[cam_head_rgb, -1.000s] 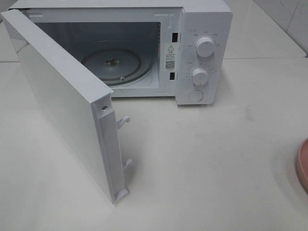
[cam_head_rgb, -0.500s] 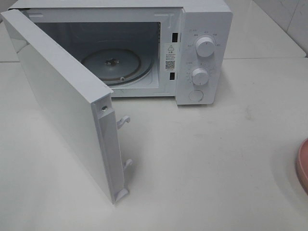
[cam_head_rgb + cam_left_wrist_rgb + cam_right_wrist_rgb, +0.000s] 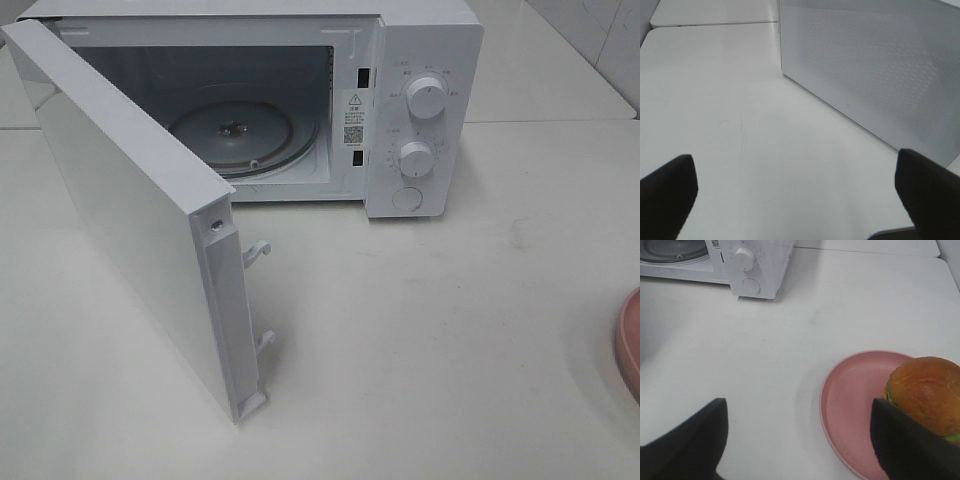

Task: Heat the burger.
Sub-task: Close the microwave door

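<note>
The burger [image 3: 926, 392], with a golden-brown bun and a green lettuce edge, sits on a round pink plate [image 3: 855, 400] in the right wrist view. My right gripper [image 3: 800, 440] is open, its dark fingers [image 3: 685, 445] spread wide, one just in front of the burger. Only the plate's rim [image 3: 629, 340] shows at the right edge of the exterior view; the burger is out of that view. The white microwave [image 3: 420, 110] stands open, door [image 3: 140, 220] swung out left, glass turntable [image 3: 240, 135] bare. My left gripper [image 3: 795, 200] is open beside the door's outer face [image 3: 875, 65].
The microwave's two knobs [image 3: 427, 98] and button are on its right panel. The door's latch hooks [image 3: 255, 250] stick out towards the table's middle. A seam between two tabletops [image 3: 710, 24] runs behind the door. A tiled wall [image 3: 600, 40] rises at the back right.
</note>
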Motion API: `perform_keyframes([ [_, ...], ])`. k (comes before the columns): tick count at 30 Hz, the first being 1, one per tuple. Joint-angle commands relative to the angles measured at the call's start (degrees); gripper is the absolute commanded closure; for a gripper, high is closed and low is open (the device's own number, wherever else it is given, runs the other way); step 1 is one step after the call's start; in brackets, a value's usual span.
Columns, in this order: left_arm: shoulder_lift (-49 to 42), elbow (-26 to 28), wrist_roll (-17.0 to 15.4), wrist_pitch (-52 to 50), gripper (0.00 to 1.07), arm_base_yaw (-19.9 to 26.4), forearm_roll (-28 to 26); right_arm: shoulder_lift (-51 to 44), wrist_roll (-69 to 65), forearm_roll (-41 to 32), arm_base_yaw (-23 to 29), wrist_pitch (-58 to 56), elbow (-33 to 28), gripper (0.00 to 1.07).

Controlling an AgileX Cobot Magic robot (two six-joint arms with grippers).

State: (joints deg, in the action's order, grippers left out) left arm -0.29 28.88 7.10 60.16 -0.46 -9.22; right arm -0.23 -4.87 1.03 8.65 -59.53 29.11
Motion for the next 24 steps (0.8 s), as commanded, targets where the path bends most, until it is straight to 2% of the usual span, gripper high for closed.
perform_keyframes([
  [1,-1.1,-0.2,0.0,-0.6,0.06,0.2,-0.2,-1.5,0.9,-0.1,-0.5,0.1,-0.1,0.31],
  [24,-1.1,-0.2,0.0,-0.6,0.06,0.2,-0.2,-1.5,0.9,-0.1,-0.5,0.1,-0.1,0.32],
])
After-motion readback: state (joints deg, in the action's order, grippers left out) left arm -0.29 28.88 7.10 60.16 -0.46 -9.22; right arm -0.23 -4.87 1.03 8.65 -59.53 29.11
